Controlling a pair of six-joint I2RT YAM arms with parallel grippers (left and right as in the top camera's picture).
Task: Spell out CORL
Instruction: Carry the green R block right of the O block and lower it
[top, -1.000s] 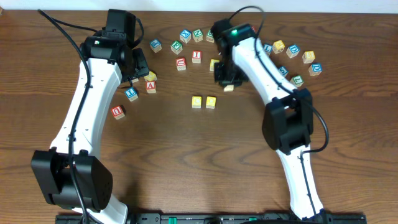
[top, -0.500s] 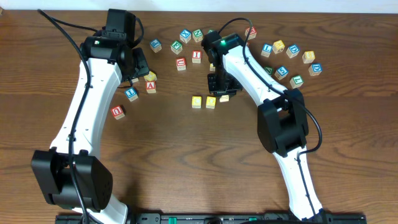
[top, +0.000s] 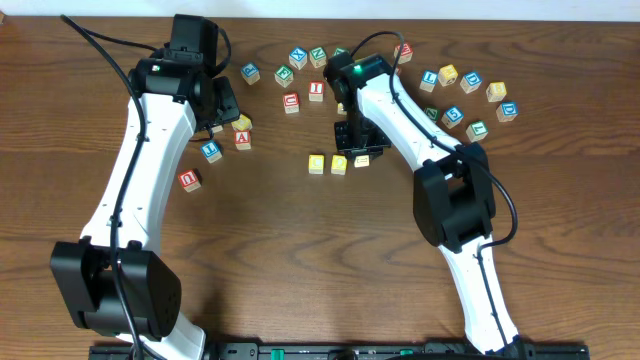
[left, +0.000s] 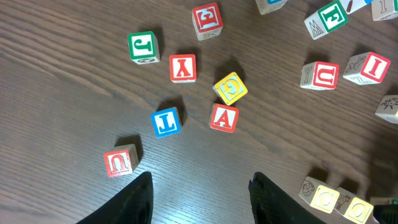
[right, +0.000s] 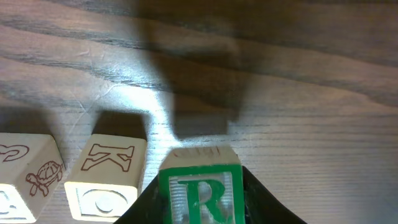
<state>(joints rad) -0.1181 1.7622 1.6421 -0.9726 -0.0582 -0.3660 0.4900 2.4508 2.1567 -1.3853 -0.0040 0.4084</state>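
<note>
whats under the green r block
Bare table, a shadow and two other blocks show past the R block, held in the right end effector; directly beneath is hidden.

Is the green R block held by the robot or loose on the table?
Held: the R block sits between the fingers of the right gripper. Touching the table: cannot tell.

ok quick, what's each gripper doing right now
left gripper: open, nothing between its fingers
right gripper: closed on the green R block
</note>
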